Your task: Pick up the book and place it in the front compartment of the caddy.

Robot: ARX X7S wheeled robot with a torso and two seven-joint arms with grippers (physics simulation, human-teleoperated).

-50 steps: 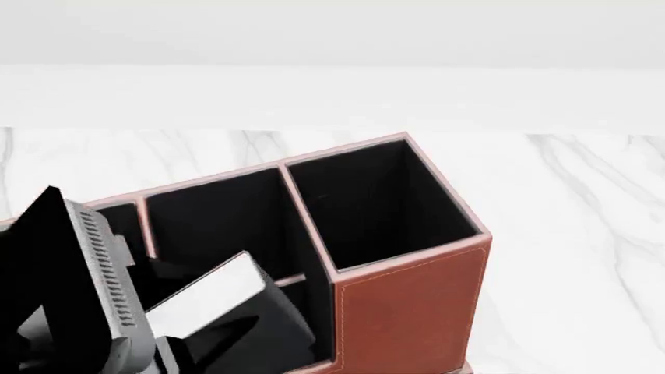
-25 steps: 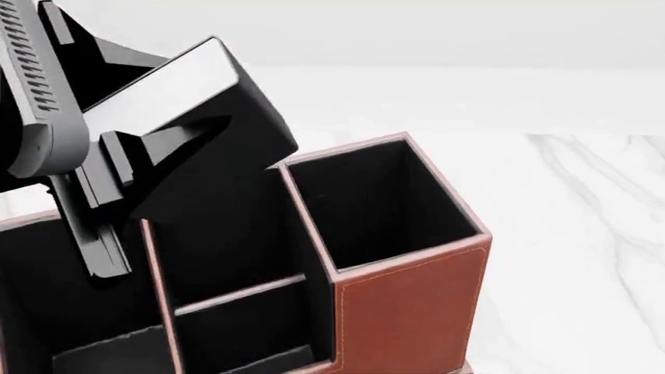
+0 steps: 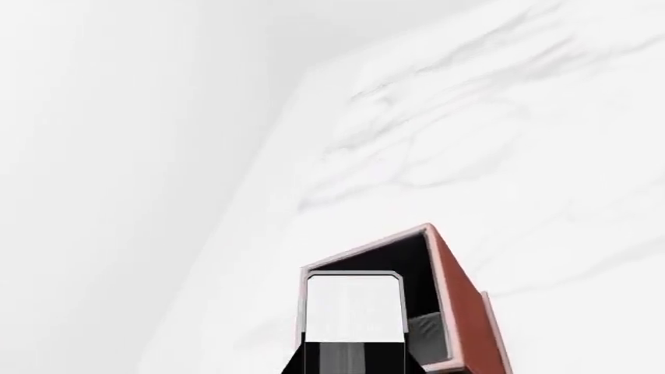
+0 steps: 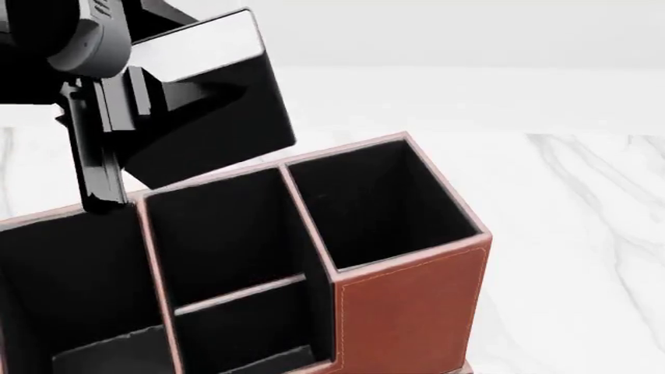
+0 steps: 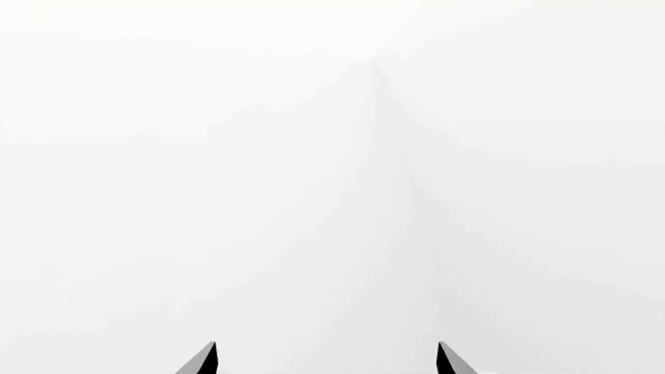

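L gripper (image 4: 156,109) clamps the book (image 4: 208,101), tilted, above caddy (image 4: 416,304) far-left rim. I'd square it upright, then lower into front compartment (image 4: 223,226). R gripper (image 5: 324,360) spread, empty.

Black book (image 4: 213,117) with white page edge, reddish-brown caddy (image 4: 410,312) lined black, white grey-veined marble table (image 4: 582,234)

The caddy (image 4: 410,304) is cut off by the head view's lower and left edges, so its near cells are only partly seen. The left gripper (image 4: 156,109) is cropped at the top-left corner, and the book's (image 4: 213,101) held end is hidden behind it. Only two fingertips (image 5: 202,360) of the right gripper (image 5: 324,360) are shown.
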